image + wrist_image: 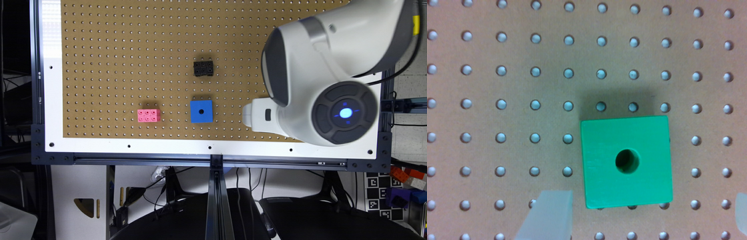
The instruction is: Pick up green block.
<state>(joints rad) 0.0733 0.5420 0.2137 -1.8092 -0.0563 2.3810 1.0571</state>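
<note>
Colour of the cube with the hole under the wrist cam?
Bright green block with a dark round hole, clearest in the wrist view.

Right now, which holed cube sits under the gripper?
The green block, seen between the open fingers. The blue cube sits apart on the pegboard.

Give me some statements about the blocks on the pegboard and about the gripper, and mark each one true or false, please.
1. The green block has a round hole in its top face. True.
2. The gripper is closed on the green block. False: in the wrist view the fingers stand apart and the block lies between them on the pegboard.
3. The blue block lies between the pink block and the arm in the exterior view. True.
4. The black block is stacked on the blue block. False: it sits apart on the board.
</note>
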